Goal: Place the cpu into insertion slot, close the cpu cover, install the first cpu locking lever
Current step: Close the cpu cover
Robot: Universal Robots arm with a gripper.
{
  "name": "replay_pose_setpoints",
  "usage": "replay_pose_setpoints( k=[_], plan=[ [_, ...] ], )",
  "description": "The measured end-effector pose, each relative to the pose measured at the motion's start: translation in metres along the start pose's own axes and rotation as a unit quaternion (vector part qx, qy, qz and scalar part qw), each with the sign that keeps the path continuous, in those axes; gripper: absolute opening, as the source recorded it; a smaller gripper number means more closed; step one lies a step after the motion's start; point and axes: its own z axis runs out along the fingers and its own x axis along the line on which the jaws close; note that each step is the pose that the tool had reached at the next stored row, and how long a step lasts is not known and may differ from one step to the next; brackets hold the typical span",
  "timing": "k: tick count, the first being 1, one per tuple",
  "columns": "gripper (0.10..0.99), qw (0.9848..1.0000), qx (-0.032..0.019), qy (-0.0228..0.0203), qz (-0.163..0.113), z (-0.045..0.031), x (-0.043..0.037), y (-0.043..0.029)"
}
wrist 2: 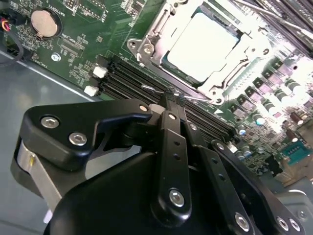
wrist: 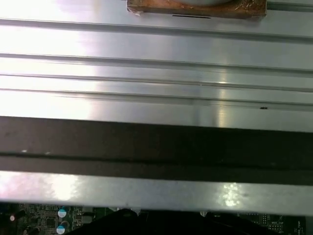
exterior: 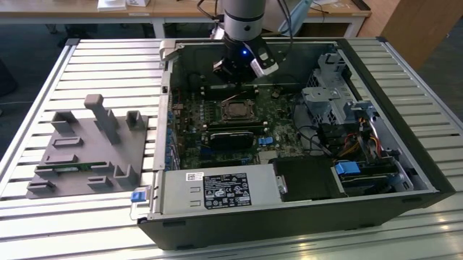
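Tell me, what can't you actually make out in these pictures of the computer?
- Exterior view: the insertion slot is too small to tell whether anything is latched.
- Second wrist view: glare washes out the cpu. The end effector hides the board behind it, and it is unclear whether it touches the thin locking lever.
- First wrist view: metal slats block most of the circuit board.

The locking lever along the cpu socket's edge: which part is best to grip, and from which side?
Probably the lever's bare straight rod, gripped across its width, coming down from above. It is a thin wire lying low between the cover and the memory slots, so a sideways approach has little room.
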Motion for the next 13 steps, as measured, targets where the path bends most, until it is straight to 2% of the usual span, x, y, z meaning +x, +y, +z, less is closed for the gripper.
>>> replay_pose_setpoints(
  k=[7,13],
  plan=[
    [0.106,1.0000,0.0000,-0.0002,0.002,0.0077,-0.0078,0.0005],
    [0.106,1.0000,0.0002,-0.0002,0.002,0.0135,-0.0105,0.0000]
  ],
)
